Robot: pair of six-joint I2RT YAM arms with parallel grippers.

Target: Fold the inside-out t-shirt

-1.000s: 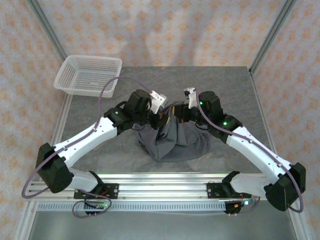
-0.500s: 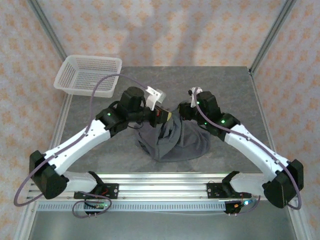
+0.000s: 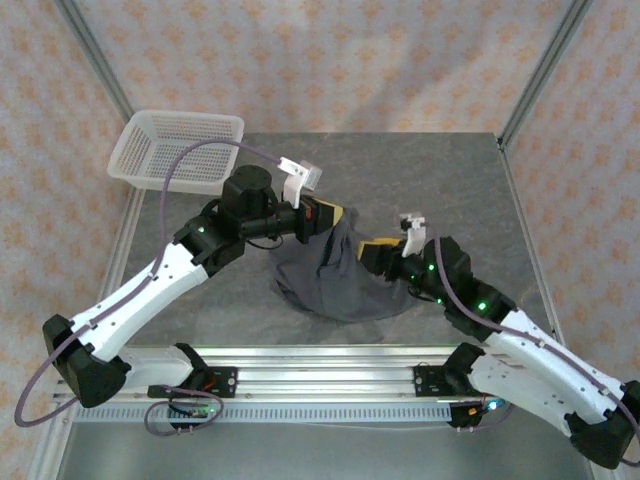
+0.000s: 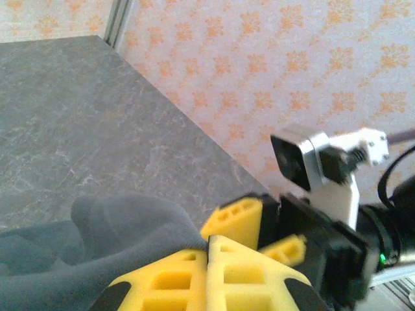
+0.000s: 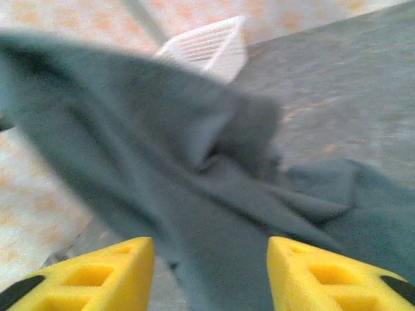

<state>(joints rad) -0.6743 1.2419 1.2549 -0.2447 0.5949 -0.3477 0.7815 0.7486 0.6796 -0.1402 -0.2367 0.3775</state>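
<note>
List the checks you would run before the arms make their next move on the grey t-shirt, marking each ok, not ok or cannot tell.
1. Left gripper shut on the t-shirt: ok.
2. Right gripper open, gripping nothing: ok.
3. T-shirt spread flat on the table: not ok; it is bunched, one end lifted.
4. Basket apart from the t-shirt: ok.
5. Which part of the t-shirt the left gripper holds: cannot tell.
</note>
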